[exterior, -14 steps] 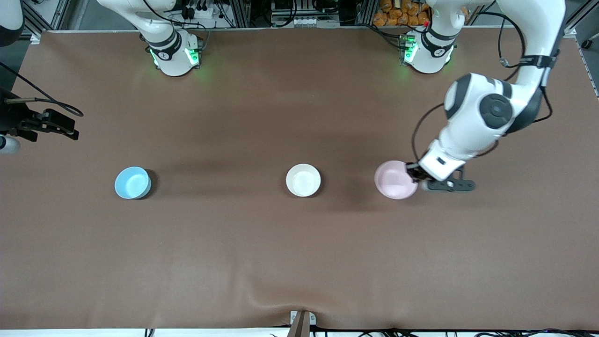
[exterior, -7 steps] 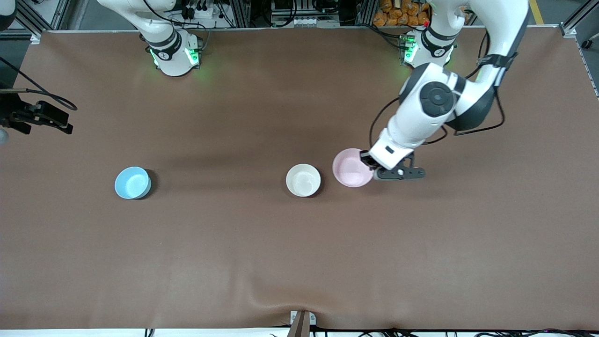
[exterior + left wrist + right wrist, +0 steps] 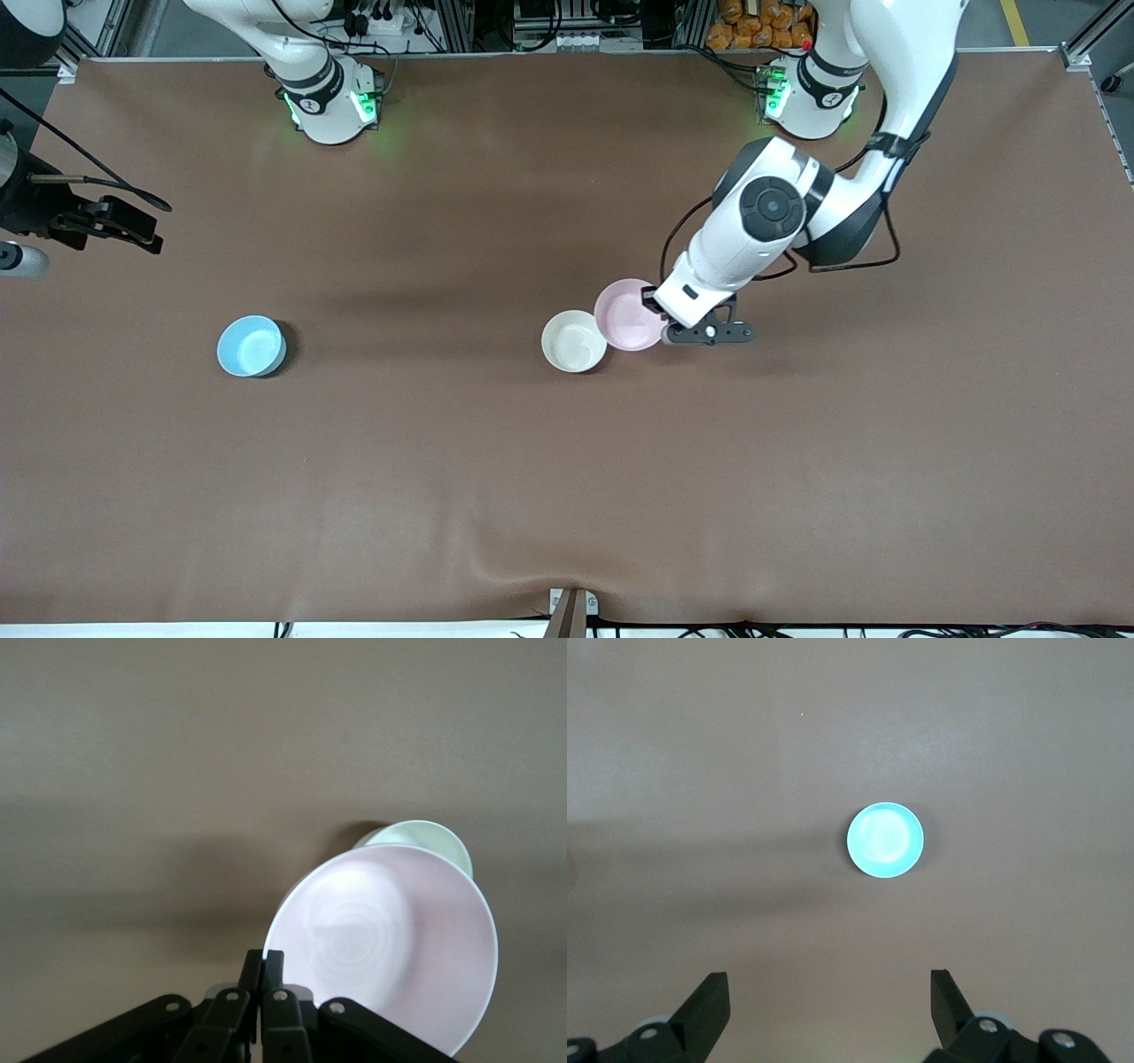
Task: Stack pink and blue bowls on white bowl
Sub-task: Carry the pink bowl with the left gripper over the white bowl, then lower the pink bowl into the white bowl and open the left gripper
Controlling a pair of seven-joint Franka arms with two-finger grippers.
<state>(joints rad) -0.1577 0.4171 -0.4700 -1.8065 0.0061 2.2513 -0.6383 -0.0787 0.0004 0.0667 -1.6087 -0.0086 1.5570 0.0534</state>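
The pink bowl (image 3: 627,314) hangs tilted in the air, and my left gripper (image 3: 659,312) is shut on its rim. It overlaps the edge of the white bowl (image 3: 572,342), which stands upright mid-table. In the left wrist view the pink bowl (image 3: 390,948) covers most of the white bowl (image 3: 427,836), and the left gripper (image 3: 263,958) pinches the rim. The blue bowl (image 3: 252,346) sits alone toward the right arm's end of the table. My right gripper (image 3: 124,230) hovers high there, open and holding nothing. The right wrist view shows the right gripper (image 3: 828,985) well above the blue bowl (image 3: 886,840).
The brown table cover (image 3: 567,496) is bare around the three bowls. Both arm bases (image 3: 330,102) stand along the table's edge farthest from the front camera. A small metal bracket (image 3: 571,610) sits at the edge nearest to it.
My left gripper has carried the pink bowl toward the right arm's end of the table, until it overlaps the white bowl. The right gripper has shifted only slightly.
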